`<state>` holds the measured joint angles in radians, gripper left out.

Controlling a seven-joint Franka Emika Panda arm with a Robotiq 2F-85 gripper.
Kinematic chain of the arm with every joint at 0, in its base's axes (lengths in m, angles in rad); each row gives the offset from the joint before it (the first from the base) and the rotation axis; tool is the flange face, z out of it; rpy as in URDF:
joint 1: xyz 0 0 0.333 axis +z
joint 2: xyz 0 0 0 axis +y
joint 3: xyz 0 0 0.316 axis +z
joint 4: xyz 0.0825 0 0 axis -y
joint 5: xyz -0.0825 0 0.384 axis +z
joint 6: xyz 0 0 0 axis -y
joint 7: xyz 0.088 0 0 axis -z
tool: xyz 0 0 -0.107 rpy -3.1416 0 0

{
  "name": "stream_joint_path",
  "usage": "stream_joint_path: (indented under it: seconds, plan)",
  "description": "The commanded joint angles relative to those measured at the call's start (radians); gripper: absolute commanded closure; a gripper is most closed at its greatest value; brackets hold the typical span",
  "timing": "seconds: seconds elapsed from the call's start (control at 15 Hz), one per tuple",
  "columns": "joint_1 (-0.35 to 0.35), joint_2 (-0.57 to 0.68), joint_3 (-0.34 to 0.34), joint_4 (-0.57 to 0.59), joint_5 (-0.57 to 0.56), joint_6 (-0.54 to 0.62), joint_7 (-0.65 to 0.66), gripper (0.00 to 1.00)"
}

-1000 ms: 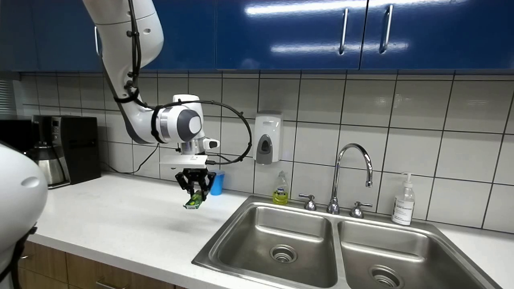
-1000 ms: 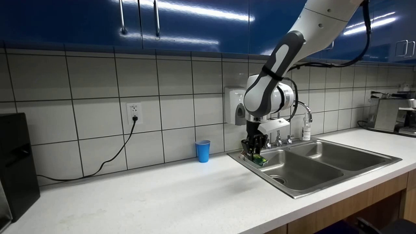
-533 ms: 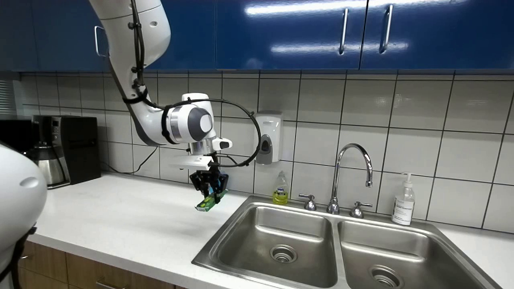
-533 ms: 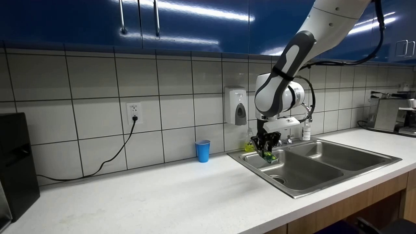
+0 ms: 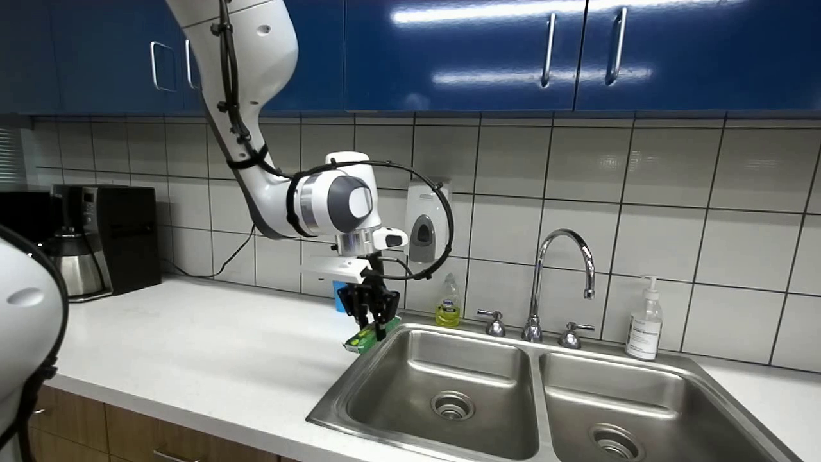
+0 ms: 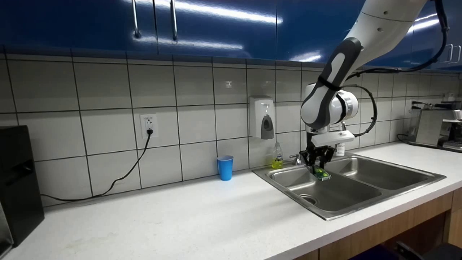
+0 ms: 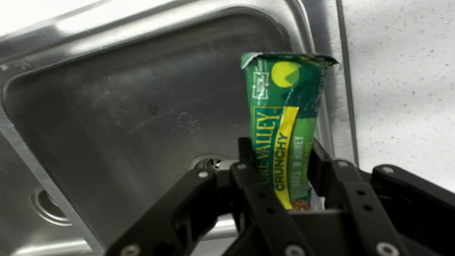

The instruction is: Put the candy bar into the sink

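Observation:
The candy bar, in a green and yellow wrapper [image 7: 284, 96], is held between the fingers of my gripper [image 7: 279, 149] in the wrist view. My gripper is shut on the bar's sides, and the bar's far end sticks out past the fingertips. The bar [image 5: 359, 342] and gripper [image 5: 371, 328] are in the air at the sink's left edge in an exterior view. The bar [image 6: 322, 175] and gripper [image 6: 317, 169] appear over the left-hand basin of the steel sink [image 6: 335, 196]. That basin [image 7: 124, 106] lies below the bar in the wrist view. The bar's near end is partly hidden by the gripper.
A chrome faucet [image 5: 535, 282] stands behind the sink. A yellow dish soap bottle [image 5: 448, 308] and a pump bottle [image 5: 644, 324] stand on its back edge. A blue cup [image 6: 225, 168] stands on the counter [image 6: 162, 224] by the tiled wall. A soap dispenser [image 6: 261, 117] hangs above.
My arm has moved from over the counter towards the sink, carrying the candy bar. The grip on the bar has stayed shut.

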<state>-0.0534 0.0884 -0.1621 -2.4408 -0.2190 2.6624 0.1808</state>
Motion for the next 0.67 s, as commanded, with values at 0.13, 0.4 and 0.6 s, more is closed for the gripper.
stream_joint_path:
  seconds: [0.13,0.4,0.6]
  plan:
    - [-0.063,-0.008,-0.035,0.013,0.007,-0.027,-0.021,0.85]
    - [-0.096,0.037,-0.051,0.053,0.042,-0.025,-0.066,0.85]
    - [-0.117,0.093,-0.045,0.095,0.101,-0.025,-0.14,0.85]
